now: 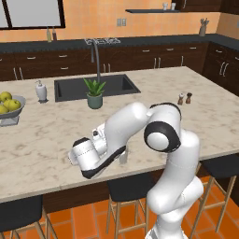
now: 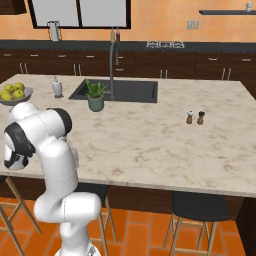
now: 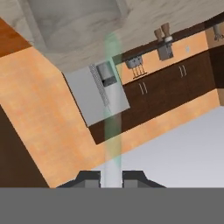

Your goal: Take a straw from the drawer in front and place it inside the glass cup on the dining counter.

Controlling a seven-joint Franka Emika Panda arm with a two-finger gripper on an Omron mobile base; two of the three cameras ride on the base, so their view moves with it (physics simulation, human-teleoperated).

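Gripper (image 3: 111, 175) pinches the straw (image 3: 112, 109) for you | glass cup (image 1: 123, 154) waits on desk (image 1: 196, 116) | fetching done, you still insert.

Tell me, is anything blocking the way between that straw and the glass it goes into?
Nothing visible does. In the hand view the end effector holds the straw, whose far end comes up close to the glass cup on the dining counter. The plant and shakers stand farther back.
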